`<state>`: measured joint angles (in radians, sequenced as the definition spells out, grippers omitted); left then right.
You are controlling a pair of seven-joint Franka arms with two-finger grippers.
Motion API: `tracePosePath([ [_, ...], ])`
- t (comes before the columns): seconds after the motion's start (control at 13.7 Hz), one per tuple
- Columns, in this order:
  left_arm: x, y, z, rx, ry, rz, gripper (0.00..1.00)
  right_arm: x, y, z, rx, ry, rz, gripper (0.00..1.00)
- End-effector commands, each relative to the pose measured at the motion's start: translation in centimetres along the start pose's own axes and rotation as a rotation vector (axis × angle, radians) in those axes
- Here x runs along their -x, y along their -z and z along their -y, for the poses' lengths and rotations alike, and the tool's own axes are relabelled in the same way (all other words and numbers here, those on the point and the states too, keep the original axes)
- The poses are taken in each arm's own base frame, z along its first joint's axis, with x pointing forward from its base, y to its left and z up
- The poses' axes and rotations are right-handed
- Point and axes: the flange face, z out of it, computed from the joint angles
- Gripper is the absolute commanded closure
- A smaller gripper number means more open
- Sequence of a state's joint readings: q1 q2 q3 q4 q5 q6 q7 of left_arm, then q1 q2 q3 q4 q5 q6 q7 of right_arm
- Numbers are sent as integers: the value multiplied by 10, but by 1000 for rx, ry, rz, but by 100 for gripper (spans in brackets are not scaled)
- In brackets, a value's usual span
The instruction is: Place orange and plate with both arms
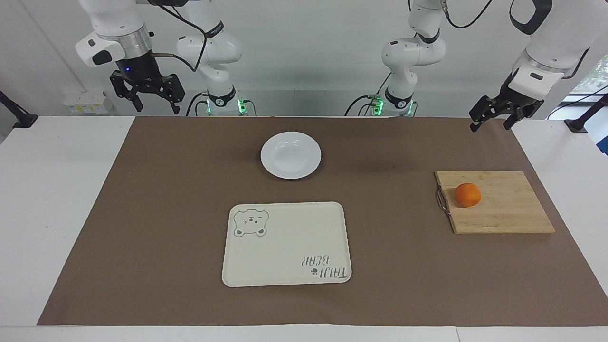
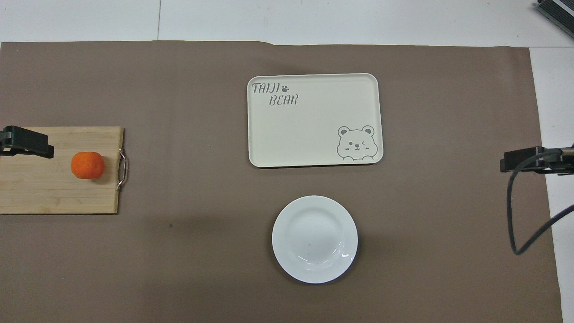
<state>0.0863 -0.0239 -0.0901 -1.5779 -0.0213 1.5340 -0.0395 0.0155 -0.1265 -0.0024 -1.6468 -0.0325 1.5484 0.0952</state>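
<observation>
- Two grippers hang released: left gripper (image 1: pixel 491 119) near the bamboo cutting board (image 1: pixel 503 209), right gripper (image 1: pixel 153 100) waiting.
- Orange (image 1: pixel 468 194) on the board: light, likely rolls; pinch across its middle.
- Plate (image 1: pixel 290 155) on the counter, nearer the robots than the bear tray (image 1: pixel 285 247): glossy, probably slippery, breakable; take its rim.

My bench was a white table (image 1: pixel 61 199) with a brown paper sheet (image 1: pixel 166 237) spread over most of its top. A plain pale wall (image 1: pixel 304 52) stood at my end. Daylight and green leaves showed through a window (image 1: pixel 599 71) at one side. Even, soft light filled the room.
</observation>
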Motion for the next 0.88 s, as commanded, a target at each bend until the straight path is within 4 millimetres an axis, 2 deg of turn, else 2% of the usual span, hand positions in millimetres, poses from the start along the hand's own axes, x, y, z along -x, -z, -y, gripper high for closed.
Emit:
tracePosePath([
  [0.0, 11, -1, 2, -9, -9, 6, 0, 2, 2, -5, 15, 13, 4, 0],
  [0.8, 15, -6, 1, -11, -12, 10, 0, 1, 2, -5, 13, 13, 0, 0],
])
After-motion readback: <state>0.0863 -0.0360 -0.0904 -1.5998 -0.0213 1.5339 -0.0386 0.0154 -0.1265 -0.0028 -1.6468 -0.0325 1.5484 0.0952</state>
